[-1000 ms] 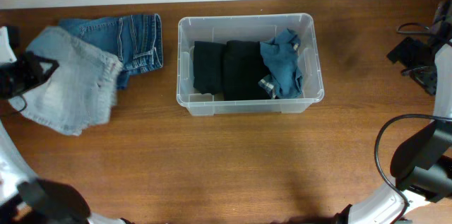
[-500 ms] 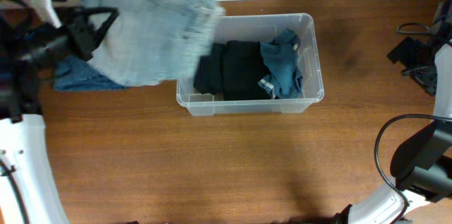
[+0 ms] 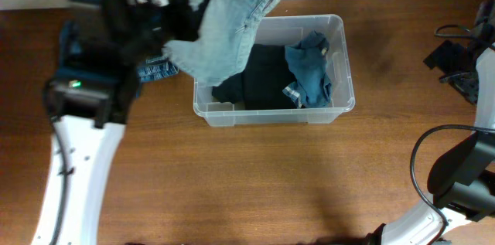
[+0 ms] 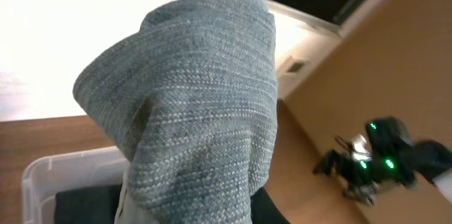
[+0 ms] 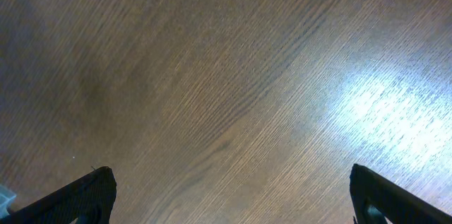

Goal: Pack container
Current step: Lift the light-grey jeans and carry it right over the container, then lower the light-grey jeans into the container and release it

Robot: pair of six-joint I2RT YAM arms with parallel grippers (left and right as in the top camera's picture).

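The clear plastic container (image 3: 340, 67) stands at the table's middle back. It holds black folded clothes (image 3: 263, 75) and a blue garment (image 3: 309, 71). My left gripper (image 3: 186, 5) is shut on light-wash jeans (image 3: 224, 25) and holds them in the air over the container's left end. In the left wrist view the jeans (image 4: 205, 111) fill the middle and hide the fingers; the container's rim (image 4: 42, 171) shows at lower left. My right gripper (image 5: 229, 196) is open and empty over bare wood, at the table's far right (image 3: 464, 59).
Darker blue jeans (image 3: 155, 67) lie on the table left of the container, mostly hidden under my left arm. A black cable (image 3: 421, 160) loops at the right. A white wall runs along the table's back edge.
My left arm has lifted the light-wash jeans off the table at the left and swung them right and up, over the container's left end. The right arm has not moved.
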